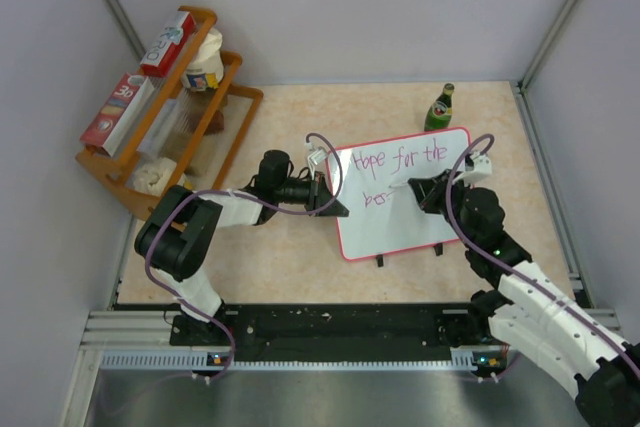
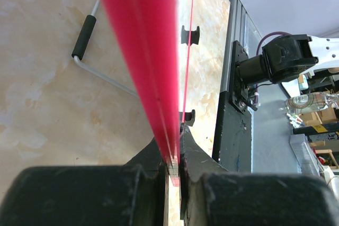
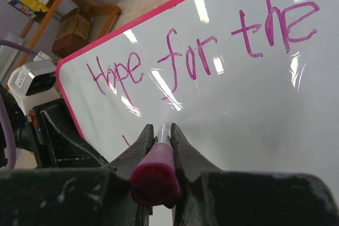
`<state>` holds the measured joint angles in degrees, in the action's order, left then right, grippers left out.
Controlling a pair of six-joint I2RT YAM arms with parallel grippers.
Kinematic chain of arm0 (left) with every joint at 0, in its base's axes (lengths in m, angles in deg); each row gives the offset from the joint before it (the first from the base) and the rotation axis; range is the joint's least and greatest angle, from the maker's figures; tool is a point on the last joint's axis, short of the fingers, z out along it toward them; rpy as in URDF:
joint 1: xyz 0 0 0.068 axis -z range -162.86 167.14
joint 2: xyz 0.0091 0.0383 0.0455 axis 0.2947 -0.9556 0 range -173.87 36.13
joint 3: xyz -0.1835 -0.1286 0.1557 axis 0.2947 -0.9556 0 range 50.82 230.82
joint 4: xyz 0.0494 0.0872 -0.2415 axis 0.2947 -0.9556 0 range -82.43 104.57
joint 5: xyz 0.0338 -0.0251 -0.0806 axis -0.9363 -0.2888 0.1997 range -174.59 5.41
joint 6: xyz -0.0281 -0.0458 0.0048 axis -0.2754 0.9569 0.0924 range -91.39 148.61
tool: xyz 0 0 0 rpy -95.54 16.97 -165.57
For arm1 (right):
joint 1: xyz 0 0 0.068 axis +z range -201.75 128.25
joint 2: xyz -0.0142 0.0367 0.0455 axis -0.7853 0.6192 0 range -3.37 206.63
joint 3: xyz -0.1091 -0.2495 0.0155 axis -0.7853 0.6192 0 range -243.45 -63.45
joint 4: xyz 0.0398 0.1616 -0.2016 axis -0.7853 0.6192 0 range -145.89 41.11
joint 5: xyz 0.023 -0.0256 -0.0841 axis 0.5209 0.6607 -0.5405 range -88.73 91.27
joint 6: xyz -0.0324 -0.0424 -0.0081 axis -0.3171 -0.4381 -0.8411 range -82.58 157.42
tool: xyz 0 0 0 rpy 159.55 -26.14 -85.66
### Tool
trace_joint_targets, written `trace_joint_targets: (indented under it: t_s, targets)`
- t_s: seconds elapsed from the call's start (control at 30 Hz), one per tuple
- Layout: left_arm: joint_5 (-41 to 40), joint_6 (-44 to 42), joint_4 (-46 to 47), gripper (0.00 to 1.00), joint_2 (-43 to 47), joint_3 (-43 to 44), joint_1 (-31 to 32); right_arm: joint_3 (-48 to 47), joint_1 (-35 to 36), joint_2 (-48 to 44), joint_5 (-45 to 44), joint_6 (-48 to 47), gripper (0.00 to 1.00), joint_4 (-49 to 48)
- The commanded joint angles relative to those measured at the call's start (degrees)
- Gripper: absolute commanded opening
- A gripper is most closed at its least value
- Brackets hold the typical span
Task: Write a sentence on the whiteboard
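The whiteboard (image 1: pixel 405 232) stands tilted on the table, white with a red-pink rim. My left gripper (image 1: pixel 335 209) is shut on its left edge; the left wrist view shows the rim (image 2: pixel 143 56) pinched between the jaws of the left gripper (image 2: pixel 175 154). The sentence (image 1: pixel 405 160) reads "Hope for the" on the top line, with "bes" started below it (image 1: pixel 376 198). My right gripper (image 1: pixel 415 190) is shut on a purple marker (image 3: pixel 156 170), tip against the board (image 3: pixel 254 109) below the word "for" (image 3: pixel 185 59).
A green bottle (image 1: pixel 439 107) stands behind the board. A wooden rack (image 1: pixel 190 137) with boxes and jars fills the back left. Two black clip feet (image 1: pixel 380 262) hold the board's near edge. A metal handle with black grip (image 2: pixel 85 35) lies on the table behind the board.
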<state>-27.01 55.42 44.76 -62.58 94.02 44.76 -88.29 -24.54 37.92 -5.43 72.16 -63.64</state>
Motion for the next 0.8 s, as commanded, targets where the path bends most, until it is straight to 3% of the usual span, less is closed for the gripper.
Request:
trace_joint_targets:
  t_s: [0.0,0.77]
  targets:
    - [-0.28,-9.23,-7.61,0.00,-0.95,-1.89,2.53,0.49,-0.66,0.36,-1.65,0.15,0.00,-2.89]
    - [-0.28,-9.23,-7.70,0.00,-1.04,-1.80,2.53,5.33,-0.66,-2.54,-1.04,-1.43,0.00,0.45]
